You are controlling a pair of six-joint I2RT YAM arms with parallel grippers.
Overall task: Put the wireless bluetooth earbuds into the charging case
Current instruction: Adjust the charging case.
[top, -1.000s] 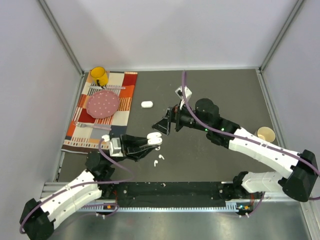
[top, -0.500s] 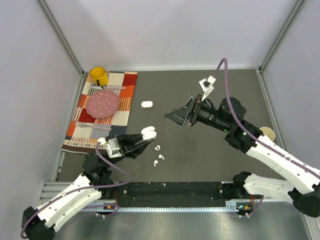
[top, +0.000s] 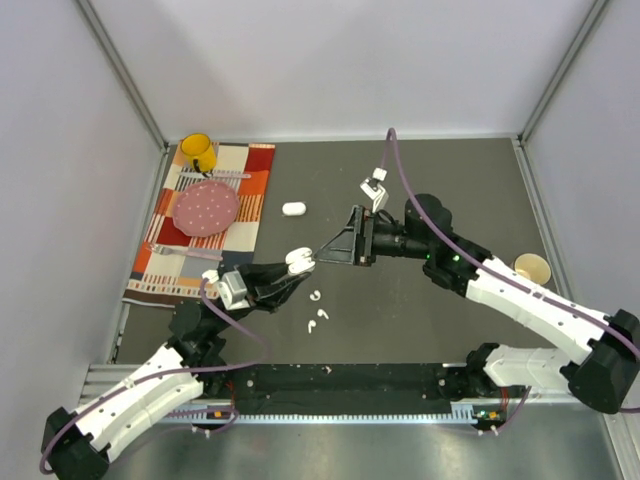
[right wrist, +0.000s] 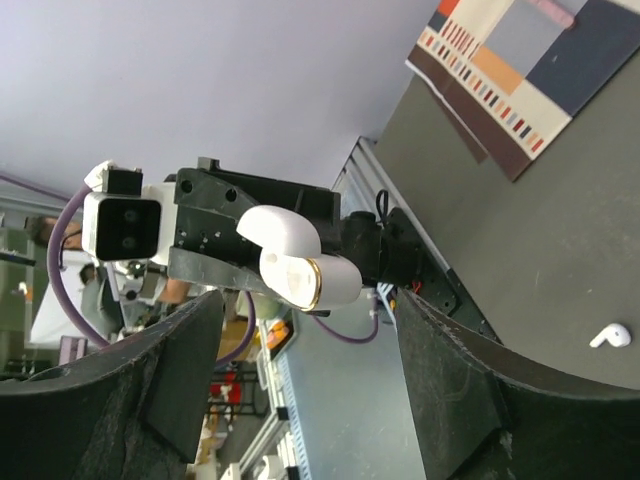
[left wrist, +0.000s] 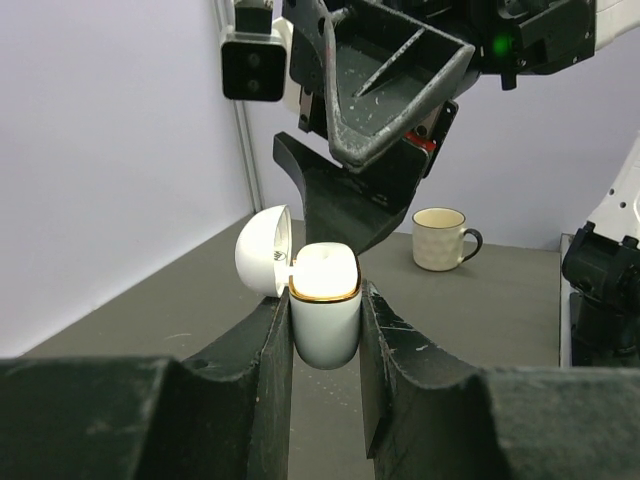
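Observation:
My left gripper (top: 296,266) is shut on the base of a white charging case (top: 299,260) and holds it above the table, lid hinged open. In the left wrist view the case (left wrist: 325,315) sits upright between my fingers (left wrist: 262,370), with its gold rim and open lid (left wrist: 262,250) showing. My right gripper (top: 325,253) is open and empty, pointing at the case from the right, close to it. The right wrist view shows the case (right wrist: 300,265) just beyond my open fingers (right wrist: 450,390). Three tiny white earbuds lie on the dark table below: one (top: 316,295), another (top: 322,314) and a third (top: 311,326).
A second, closed white case (top: 293,209) lies further back. A striped placemat (top: 210,225) at the left holds a pink plate (top: 207,207) and a yellow mug (top: 197,152). A cream mug (top: 530,268) stands at the right edge.
My right gripper pulled back and up to the right, then swung back to the case. My left gripper moved the case a little to the left.

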